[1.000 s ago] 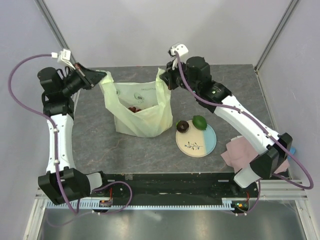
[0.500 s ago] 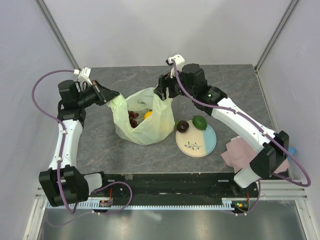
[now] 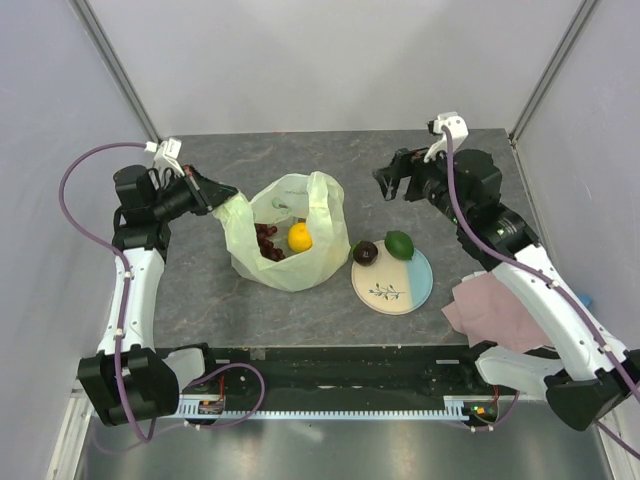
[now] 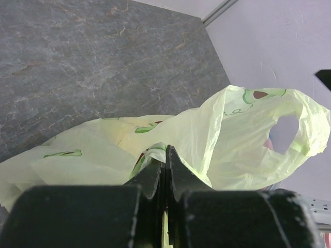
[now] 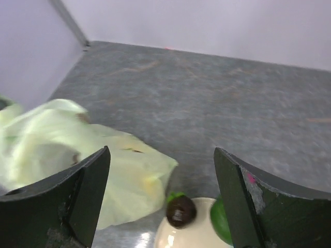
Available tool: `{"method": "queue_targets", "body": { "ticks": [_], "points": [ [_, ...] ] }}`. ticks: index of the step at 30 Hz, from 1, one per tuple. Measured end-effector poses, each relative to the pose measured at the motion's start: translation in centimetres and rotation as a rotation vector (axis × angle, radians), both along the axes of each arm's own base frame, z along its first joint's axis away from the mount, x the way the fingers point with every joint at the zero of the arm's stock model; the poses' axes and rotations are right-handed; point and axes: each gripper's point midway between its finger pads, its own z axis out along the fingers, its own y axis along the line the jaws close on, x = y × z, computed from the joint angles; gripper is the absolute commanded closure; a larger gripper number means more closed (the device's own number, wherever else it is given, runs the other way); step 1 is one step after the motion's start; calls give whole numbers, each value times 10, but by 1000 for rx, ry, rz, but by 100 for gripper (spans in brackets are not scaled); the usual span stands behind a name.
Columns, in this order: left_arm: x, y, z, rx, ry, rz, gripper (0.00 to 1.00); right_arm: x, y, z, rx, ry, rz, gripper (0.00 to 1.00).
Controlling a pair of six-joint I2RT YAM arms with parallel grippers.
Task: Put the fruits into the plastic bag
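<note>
The pale green plastic bag [image 3: 300, 268] slumps on the table's left half with its mouth open. Inside it lie a round orange [image 3: 299, 237] and a dark red grape bunch [image 3: 266, 243]. My left gripper [image 3: 226, 196] is shut on the bag's left handle; in the left wrist view the film [image 4: 243, 129] is pinched at the closed tips [image 4: 166, 155]. My right gripper [image 3: 391, 184] hangs open and empty, up and to the right of the bag [image 5: 114, 170]. A dark round fruit [image 3: 365, 253] [image 5: 180, 211] and a green avocado [image 3: 399, 244] [image 5: 221, 221] rest on the plate [image 3: 395, 292].
A pink cloth [image 3: 500, 306] lies at the right near the front edge, under my right arm. The cream-and-blue plate [image 5: 194, 238] sits just right of the bag. Walls close in the table at the back and both sides.
My right gripper opened, let go of the bag's right handle and swung away to the right. The bag was lowered and slumped. The orange now shows inside it.
</note>
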Motion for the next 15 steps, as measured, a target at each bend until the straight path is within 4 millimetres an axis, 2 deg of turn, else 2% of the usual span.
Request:
{"method": "queue_targets", "body": {
  "ticks": [2, 5, 6, 9, 10, 12, 15],
  "points": [
    [-1, 0, -1, 0, 6, -1, 99, 16, -23, -26, -11, 59, -75, 9],
    [-1, 0, -3, 0, 13, -1, 99, 37, -50, -99, -67, 226, -167, 9],
    [-2, 0, -3, 1, 15, -1, 98, 39, -56, -131, -96, 300, -186, 8],
    [-2, 0, -4, 1, 17, -1, 99, 26, -65, -215, -184, 516, -207, 8],
    [-2, 0, -4, 1, 18, -1, 98, 20, -67, -234, -206, 566, -209, 7],
    [-2, 0, -4, 1, 17, -1, 98, 12, -70, -253, -230, 618, -210, 7],
    [-2, 0, -4, 1, 18, -1, 99, 10, -71, -260, -245, 630, -205, 7]
  ]
}}
